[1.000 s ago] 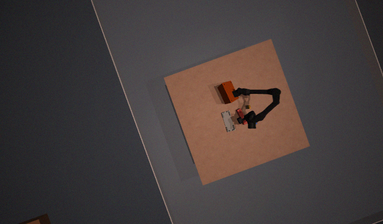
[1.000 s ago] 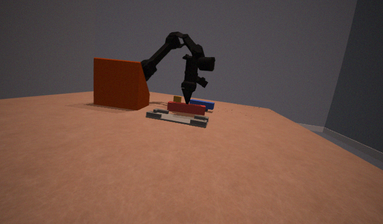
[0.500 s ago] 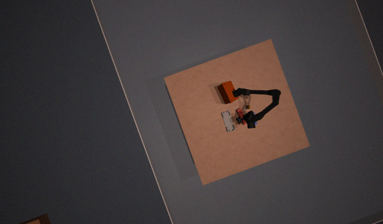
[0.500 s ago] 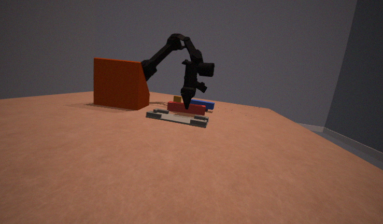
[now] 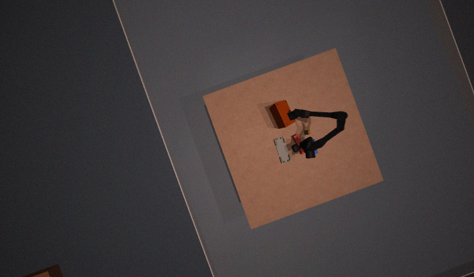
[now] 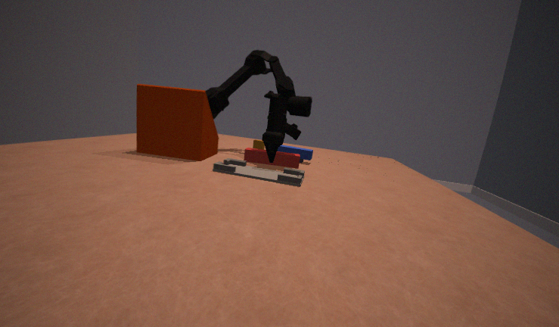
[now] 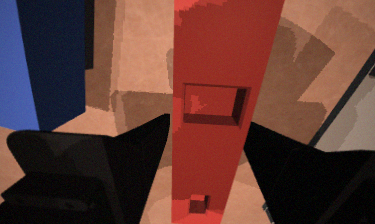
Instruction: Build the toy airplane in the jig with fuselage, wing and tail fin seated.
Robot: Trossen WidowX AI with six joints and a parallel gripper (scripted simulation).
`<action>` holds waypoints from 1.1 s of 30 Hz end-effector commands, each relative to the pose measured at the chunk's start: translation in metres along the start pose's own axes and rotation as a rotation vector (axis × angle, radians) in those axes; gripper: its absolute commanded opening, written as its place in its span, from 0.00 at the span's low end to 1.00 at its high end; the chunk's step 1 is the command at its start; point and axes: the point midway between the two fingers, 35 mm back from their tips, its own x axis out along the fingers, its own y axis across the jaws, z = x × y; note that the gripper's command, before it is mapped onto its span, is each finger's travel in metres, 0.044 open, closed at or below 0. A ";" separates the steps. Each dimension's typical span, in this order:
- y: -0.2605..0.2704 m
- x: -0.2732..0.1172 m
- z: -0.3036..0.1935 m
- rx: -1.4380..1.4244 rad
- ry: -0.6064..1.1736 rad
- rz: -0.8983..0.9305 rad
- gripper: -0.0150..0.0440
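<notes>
The red fuselage (image 5: 296,139) (image 6: 254,156) (image 7: 208,155) lies on the table beside the jig, its two sockets facing up. My gripper (image 6: 271,159) (image 7: 203,121) is lowered around it, partly open, one finger on each side. In the wrist view a thin gap shows at the left finger; the right fingertip is partly hidden. The grey cradle (image 5: 282,150) (image 6: 256,172) (image 7: 353,122) is empty. The blue wing (image 5: 316,151) (image 6: 303,153) (image 7: 5,65) lies on the fuselage's other side. The small yellow tail fin (image 5: 307,132) (image 6: 258,144) stands apart on the table.
A tall orange block (image 5: 283,111) (image 6: 171,122) stands beside the arm's base, near one end of the cradle. The arm arches over the table (image 5: 300,192) (image 6: 232,252). The blue wing is close to my left finger in the wrist view.
</notes>
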 end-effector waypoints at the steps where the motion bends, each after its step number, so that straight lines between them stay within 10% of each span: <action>1: 0.000 0.002 -0.001 0.004 0.002 0.004 0.56; 13: -0.001 -0.008 0.002 0.005 0.001 0.000 0.25; 33: -0.006 -0.067 0.007 0.006 0.000 -0.011 0.25</action>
